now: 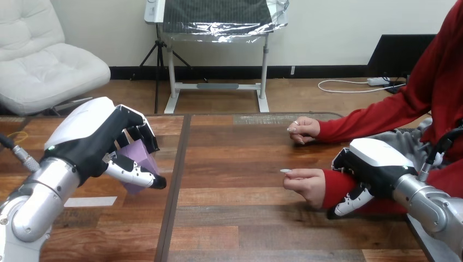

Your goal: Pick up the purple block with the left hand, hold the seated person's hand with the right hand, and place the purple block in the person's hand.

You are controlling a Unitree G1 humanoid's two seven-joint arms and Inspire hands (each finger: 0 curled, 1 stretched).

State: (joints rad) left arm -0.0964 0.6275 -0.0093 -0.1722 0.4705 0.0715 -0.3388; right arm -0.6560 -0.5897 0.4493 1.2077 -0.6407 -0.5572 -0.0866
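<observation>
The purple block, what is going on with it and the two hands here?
The robot's left hand holds the purple block at the left of the table. Its right hand grips the wrist of the person's nearer hand, which is loosely curled. The block is not yet handed over.

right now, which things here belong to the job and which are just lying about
In the job: purple block in left hand; right hand round the person's wrist; person's near hand.
Lying about: white tape strip; person's far hand.
</observation>
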